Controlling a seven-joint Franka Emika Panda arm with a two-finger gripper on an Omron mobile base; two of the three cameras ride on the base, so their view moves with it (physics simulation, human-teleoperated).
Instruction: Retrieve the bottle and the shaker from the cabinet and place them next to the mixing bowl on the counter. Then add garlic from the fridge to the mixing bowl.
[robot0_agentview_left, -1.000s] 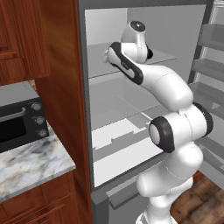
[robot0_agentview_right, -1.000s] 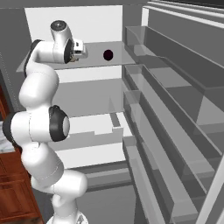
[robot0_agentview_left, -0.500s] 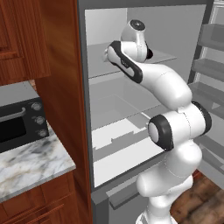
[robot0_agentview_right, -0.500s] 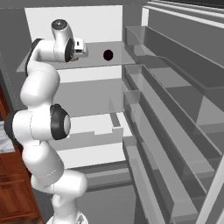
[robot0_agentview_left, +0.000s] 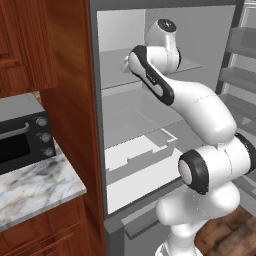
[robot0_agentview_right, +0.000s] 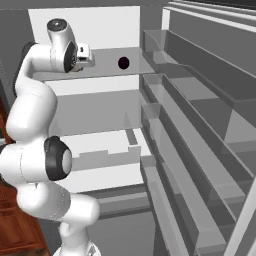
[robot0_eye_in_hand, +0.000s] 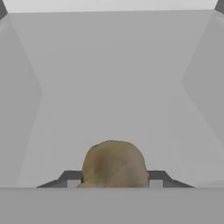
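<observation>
The gripper (robot0_eye_in_hand: 114, 183) has just closed on the garlic (robot0_eye_in_hand: 114, 164) inside the fridge (robot0_agentview_left: 150, 125); next, I think, it goes to the bowl.

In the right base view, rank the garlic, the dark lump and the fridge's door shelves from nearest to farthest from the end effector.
1. The garlic: between the fingers of the end effector, on the upper fridge shelf.
2. The dark lump: on that same shelf, further right.
3. The door shelves: far right, on the open fridge door.
</observation>
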